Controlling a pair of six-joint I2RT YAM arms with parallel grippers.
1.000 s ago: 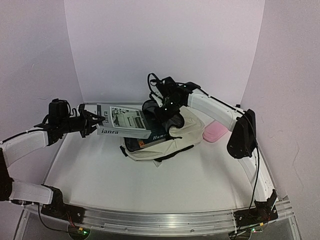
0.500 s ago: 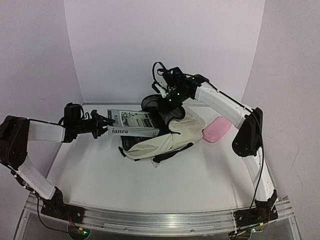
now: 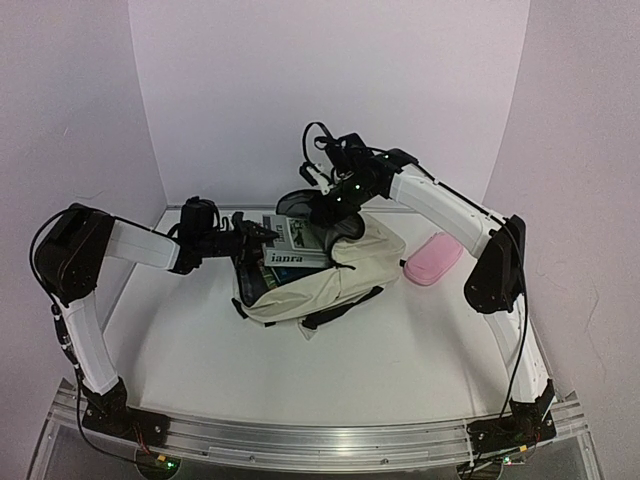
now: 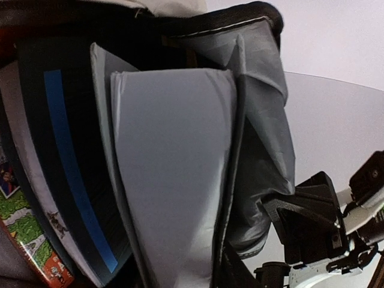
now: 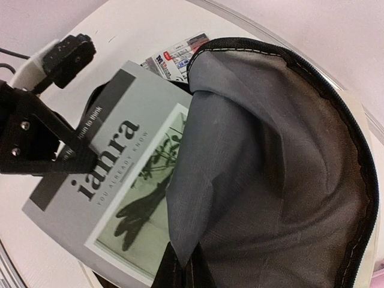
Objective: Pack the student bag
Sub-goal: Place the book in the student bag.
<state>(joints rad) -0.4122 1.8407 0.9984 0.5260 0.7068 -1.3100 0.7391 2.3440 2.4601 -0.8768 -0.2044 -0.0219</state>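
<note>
bag [image 3: 325, 282]: cream, lying at the back middle of the table [image 3: 400, 350], mouth facing left; pink pencil case [image 3: 432, 258] just beside it on the right.
right pincer [image 3: 336, 214]: clamped tight on the dark lining at the mouth's upper lip, holding it up.
left pincer [image 3: 247, 232]: at the outer edge of the grey book [image 3: 296, 243], which sits partly inside; gripping or loose, cannot tell.
risk: grey book's corner snags the lining or the dark book [image 4: 66, 180] inside and stops short; if the lip slips, the mouth drops on it.
hidden: pocket depth; left fingers in their own view; right fingertips under fabric.
</note>
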